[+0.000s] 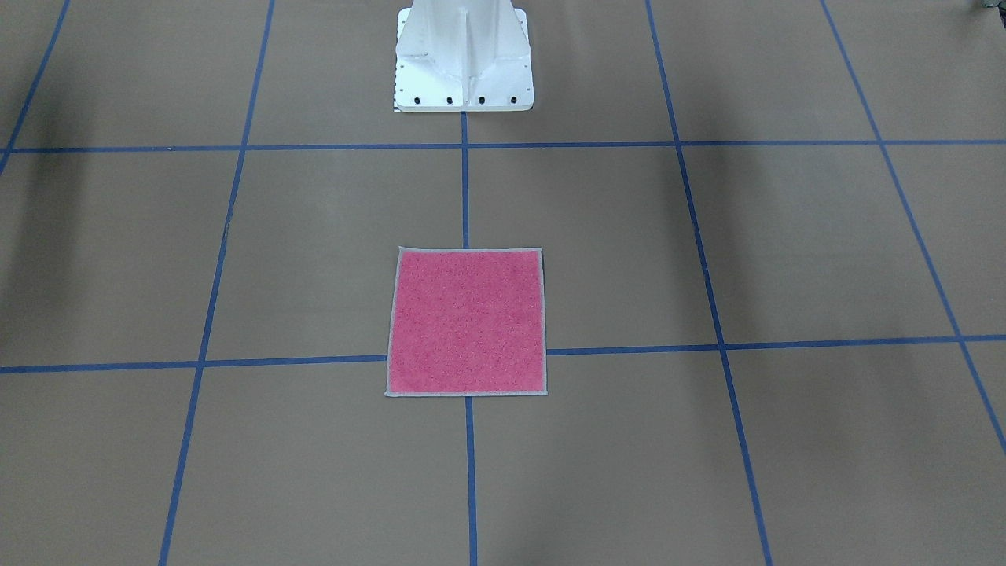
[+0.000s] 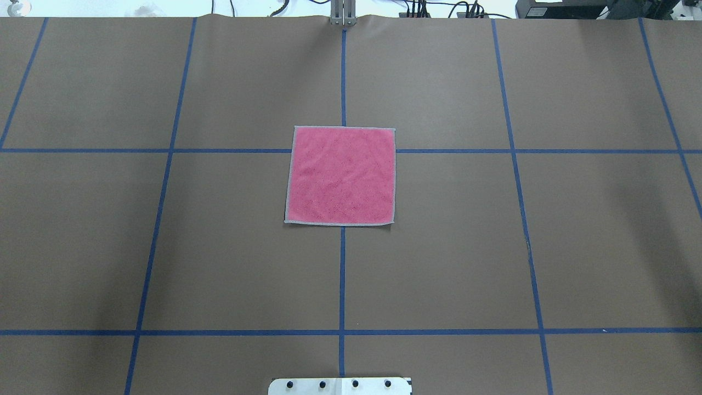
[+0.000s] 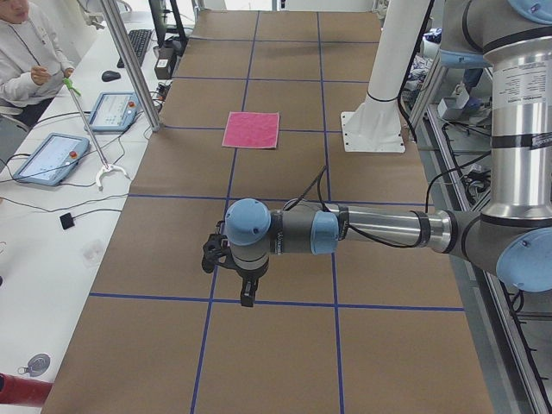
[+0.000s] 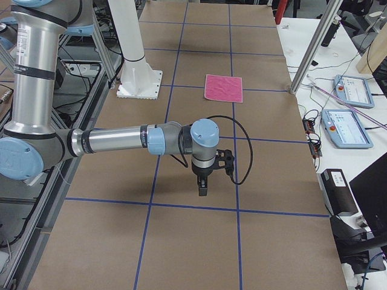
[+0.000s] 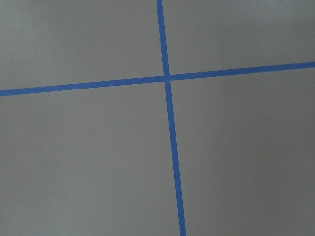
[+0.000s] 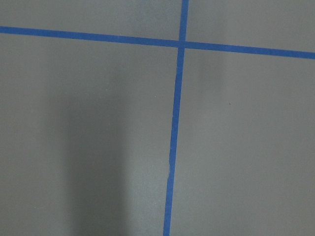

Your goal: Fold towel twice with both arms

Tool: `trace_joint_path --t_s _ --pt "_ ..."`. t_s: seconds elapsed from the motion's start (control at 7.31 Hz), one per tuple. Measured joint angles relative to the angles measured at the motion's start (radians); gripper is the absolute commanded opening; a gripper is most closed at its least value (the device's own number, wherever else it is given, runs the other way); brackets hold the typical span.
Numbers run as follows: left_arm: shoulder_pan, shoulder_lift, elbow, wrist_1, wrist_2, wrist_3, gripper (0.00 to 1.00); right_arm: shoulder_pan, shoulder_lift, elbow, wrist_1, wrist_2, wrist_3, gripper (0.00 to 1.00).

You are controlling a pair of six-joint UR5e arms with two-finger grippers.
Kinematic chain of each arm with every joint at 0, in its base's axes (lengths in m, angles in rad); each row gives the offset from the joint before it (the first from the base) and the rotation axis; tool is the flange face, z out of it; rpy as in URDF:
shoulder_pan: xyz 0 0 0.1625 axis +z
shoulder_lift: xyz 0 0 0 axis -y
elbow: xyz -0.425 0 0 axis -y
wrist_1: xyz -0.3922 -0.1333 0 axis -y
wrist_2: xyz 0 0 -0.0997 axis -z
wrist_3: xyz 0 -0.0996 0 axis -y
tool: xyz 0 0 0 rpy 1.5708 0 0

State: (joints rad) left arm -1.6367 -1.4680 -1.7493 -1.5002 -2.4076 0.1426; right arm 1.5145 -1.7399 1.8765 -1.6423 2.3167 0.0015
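Observation:
The towel [image 1: 466, 322] lies flat and unfolded, pink face up, at the middle of the brown table, also in the overhead view [image 2: 341, 175]. Neither arm shows in the overhead or front views. In the left side view my left arm reaches out over the table's near end, its gripper [image 3: 247, 297] pointing down, far from the towel [image 3: 251, 130]. In the right side view my right gripper [image 4: 202, 190] also hangs pointing down, far from the towel [image 4: 223, 88]. I cannot tell whether either gripper is open or shut. Both wrist views show only table and blue tape.
The white pedestal base [image 1: 464, 63] stands at the robot's edge of the table. Blue tape lines [image 2: 342, 274] grid the table. An operator [image 3: 26, 52] sits by tablets [image 3: 47, 155] on a side bench. A metal post [image 4: 308, 54] stands at the table's far edge.

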Motion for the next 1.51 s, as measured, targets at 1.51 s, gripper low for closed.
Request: trace_joint_path --t_s 1.51 --pt "0.087 -0.081 0.010 -0.205 -0.055 -0.107 1.00 -0.138 0.047 -0.006 0.231 0.068 0.357 1.00"
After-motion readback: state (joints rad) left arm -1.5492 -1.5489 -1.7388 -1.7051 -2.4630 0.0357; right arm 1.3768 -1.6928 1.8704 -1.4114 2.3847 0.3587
